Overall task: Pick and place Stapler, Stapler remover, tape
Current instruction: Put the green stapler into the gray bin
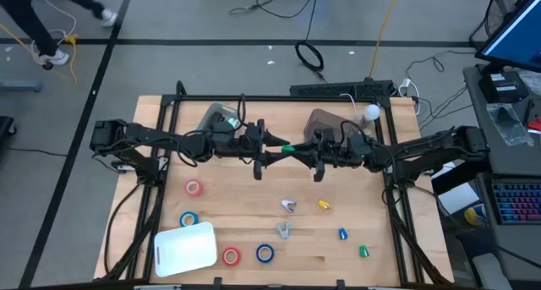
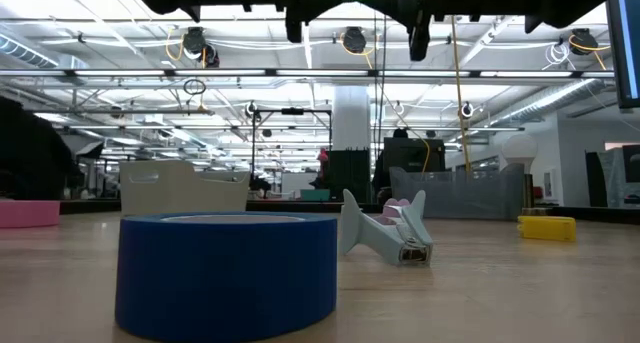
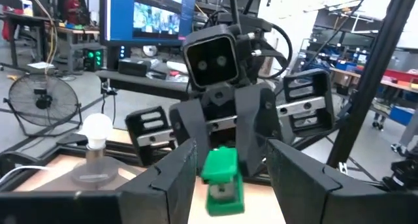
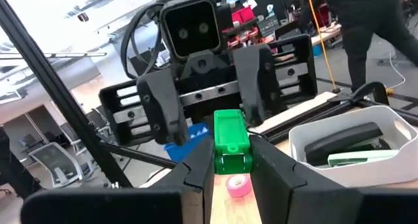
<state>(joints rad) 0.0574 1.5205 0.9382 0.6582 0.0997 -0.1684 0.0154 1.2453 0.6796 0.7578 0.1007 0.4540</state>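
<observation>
A small green stapler hangs high above the table's middle, between my two grippers, which face each other. My right gripper comes from the right and is shut on it. My left gripper comes from the left and is open; its fingers stand on either side of the stapler's far end, with a gap showing on each side. Red tape and blue tape lie flat on the table at the left. Grey stapler removers and small yellow, blue and green staplers lie toward the near right. My right gripper pinches the green stapler by its two long sides between its two fingers. The fingers lie about level, coming from the table's right, along the stapler. The stapler is lifted clear of the table, roughly level, with its free end sticking out toward the left gripper.
Two bins stand at the table's far side; the left one holds a dark stapler. A white tray lies at the near left, with more tape rolls beside it. A black frame borders the table.
</observation>
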